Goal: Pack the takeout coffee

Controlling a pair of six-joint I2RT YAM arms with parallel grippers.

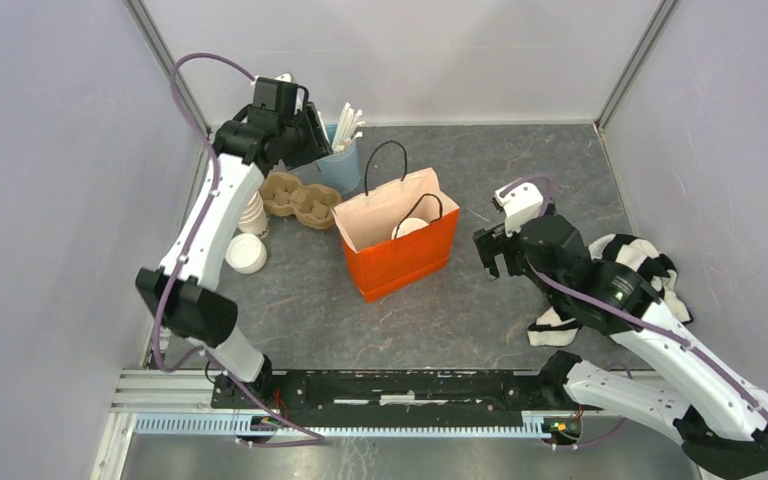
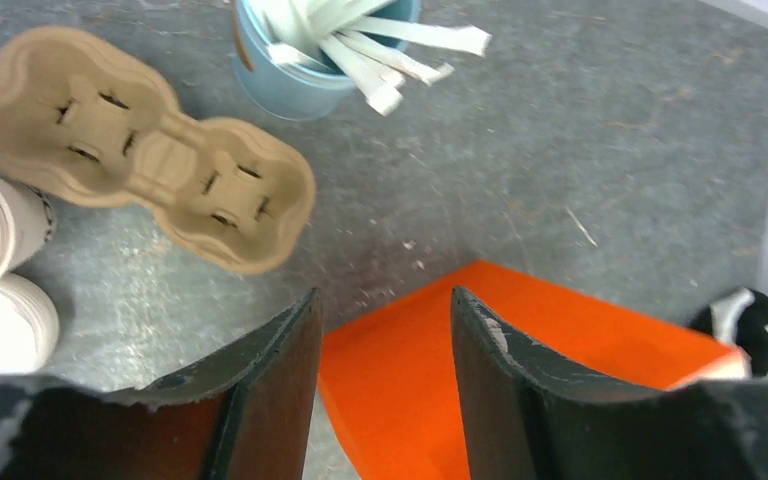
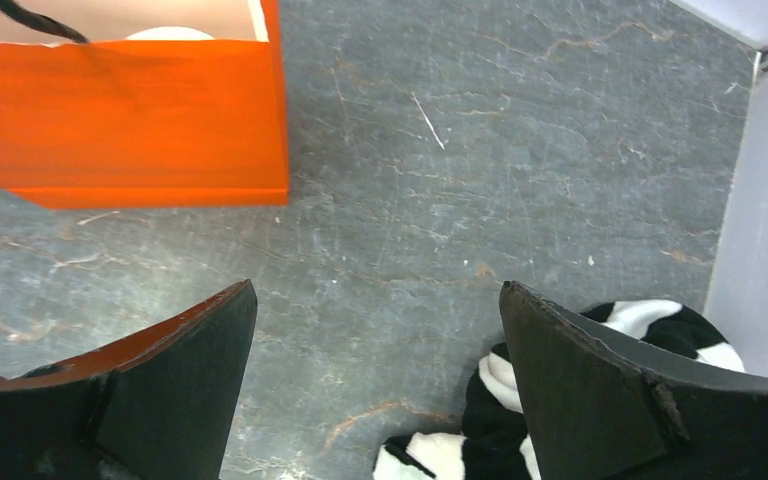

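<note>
Sitting inside the orange bag, the coffee lay apart from both claws.
Only its white lid showed above the bag's rim, in the top view and at the upper edge of the right wrist view. The right claw hung just right of the bag without touching it, its jaws spread wide and empty over the bare table. A striped cloth lay behind it by the right wall. The left claw was raised at the far left, well apart from the coffee and close by a blue cup of white sticks. Its jaws were parted by a narrower gap with nothing between them. A cardboard carrier lay beneath it, with stacked cups and loose lids just beside.
</note>
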